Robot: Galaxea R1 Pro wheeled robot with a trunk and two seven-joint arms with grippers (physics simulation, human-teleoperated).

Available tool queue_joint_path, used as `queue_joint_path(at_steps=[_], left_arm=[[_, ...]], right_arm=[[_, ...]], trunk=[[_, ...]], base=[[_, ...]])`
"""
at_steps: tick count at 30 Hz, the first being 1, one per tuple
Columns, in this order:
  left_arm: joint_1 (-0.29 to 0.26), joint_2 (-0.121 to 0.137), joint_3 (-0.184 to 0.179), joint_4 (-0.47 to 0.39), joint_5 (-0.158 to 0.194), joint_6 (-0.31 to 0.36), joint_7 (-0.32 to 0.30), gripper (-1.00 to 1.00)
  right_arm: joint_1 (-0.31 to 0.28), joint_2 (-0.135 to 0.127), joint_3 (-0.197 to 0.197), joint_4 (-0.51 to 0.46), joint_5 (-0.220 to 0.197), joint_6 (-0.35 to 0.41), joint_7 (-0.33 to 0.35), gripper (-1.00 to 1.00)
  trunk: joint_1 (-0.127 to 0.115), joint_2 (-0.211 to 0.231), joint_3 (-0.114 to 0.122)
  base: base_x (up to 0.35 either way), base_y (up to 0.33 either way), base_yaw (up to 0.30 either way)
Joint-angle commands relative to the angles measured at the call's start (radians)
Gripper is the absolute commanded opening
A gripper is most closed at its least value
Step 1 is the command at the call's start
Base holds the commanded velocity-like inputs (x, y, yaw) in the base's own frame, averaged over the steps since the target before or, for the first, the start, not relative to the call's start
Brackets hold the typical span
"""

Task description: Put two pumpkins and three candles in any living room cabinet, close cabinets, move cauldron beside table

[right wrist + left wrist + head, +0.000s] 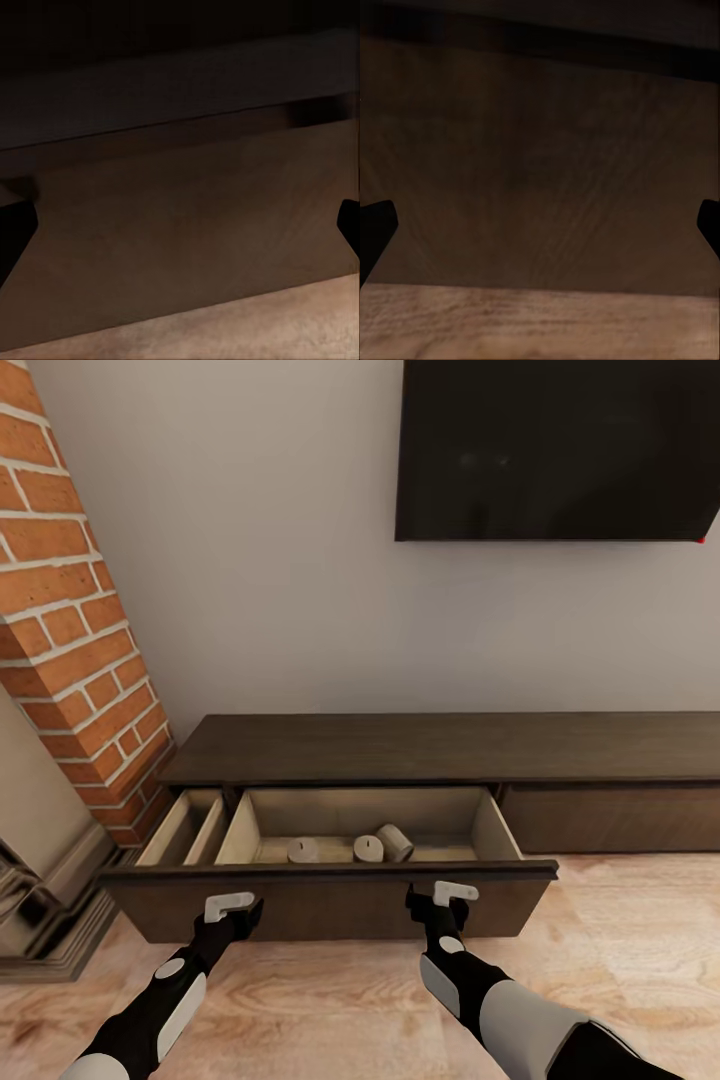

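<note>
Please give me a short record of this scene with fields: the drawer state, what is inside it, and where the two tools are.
cabinet: long, low, dark brown, against the wall
drawer: pulled out, pale inside
candles: three, in the wide compartment; two upright, one lying
narrow compartment: nothing visible inside
left tool: at the drawer front, open
right tool: at the drawer front, open
pumpkins: none in the drawer

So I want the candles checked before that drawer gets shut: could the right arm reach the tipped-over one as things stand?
Probably yes. The drawer is pulled out and open on top, and the tipped candle lies near its middle, just beyond the right gripper, which sits low at the drawer's front. It would need to lift over the front panel first.
</note>
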Motion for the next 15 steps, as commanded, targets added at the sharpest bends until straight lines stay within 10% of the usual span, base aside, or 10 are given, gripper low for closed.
queue_joint_path(at_steps=[1,15], left_arm=[[0.000,0.000,0.000,0.000,0.000,0.000,0.000,1.00],[0.000,0.000,-0.002,0.000,0.000,0.004,0.034,1.00]], right_arm=[[0.000,0.000,0.000,0.000,0.000,0.000,0.000,1.00],[0.000,0.000,0.000,0.000,0.000,0.001,0.000,1.00]], trunk=[[0.000,0.000,0.000],[0.000,0.000,0.000]], base=[[0.062,0.000,0.000],[0.279,0.000,0.000]])
